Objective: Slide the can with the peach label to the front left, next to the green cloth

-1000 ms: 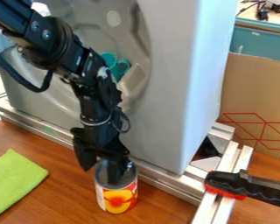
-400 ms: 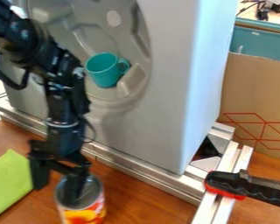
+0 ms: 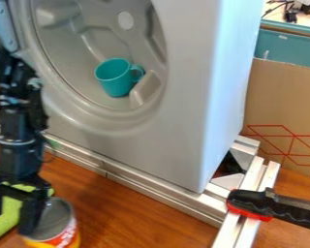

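The black gripper (image 3: 11,219) hangs low at the lower left, its fingers spread apart. Its right finger overlaps the left rim of an open, upright can (image 3: 64,235) with a red and yellow label; whether the fingertip is inside the can or just beside it, I cannot tell. Behind the fingers lies a bright green cloth (image 3: 8,218), partly covered by them. A teal mug (image 3: 116,78) rests tilted in the round recess of a big grey appliance-like body (image 3: 183,121).
Metal rails (image 3: 151,191) run along the base of the grey body. At the right, a clamp with a black and red handle (image 3: 251,203) sits across the rails. A cardboard panel (image 3: 280,97) stands behind, near a teal bin (image 3: 287,46).
The gripper has travelled left and somewhat toward the front, and the can has shifted the same way. The mug, earlier partly behind the arm, is now uncovered.
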You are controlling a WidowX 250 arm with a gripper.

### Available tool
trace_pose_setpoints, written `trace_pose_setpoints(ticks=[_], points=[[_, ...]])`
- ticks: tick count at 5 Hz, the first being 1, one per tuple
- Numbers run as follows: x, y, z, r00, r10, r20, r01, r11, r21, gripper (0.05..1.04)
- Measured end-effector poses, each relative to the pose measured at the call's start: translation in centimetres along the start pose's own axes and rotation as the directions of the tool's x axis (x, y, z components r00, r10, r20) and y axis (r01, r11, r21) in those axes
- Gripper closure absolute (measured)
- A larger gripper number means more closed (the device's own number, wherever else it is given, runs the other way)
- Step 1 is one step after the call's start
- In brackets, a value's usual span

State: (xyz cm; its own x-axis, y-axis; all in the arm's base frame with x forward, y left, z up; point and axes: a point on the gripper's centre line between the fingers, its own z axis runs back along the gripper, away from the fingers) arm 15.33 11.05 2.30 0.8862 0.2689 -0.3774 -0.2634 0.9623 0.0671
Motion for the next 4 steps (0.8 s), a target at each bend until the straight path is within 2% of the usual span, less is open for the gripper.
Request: trace_pose_setpoints(ticks=[1,2,3,4], points=[[-0.2,0.1,-0.1,0.999,-0.030,0.021,0.030,1.000,0.000,0.083],[0.5,-0.5,0.2,0.993,-0.079,0.082,0.082,0.996,-0.029,0.083],[0.5,-1.2,4.2,0.957,-0.114,0.267,0.125,0.992,-0.022,0.083],[0.5,-2.6,6.8,0.921,-0.171,0.351,0.174,0.985,0.024,0.083]])
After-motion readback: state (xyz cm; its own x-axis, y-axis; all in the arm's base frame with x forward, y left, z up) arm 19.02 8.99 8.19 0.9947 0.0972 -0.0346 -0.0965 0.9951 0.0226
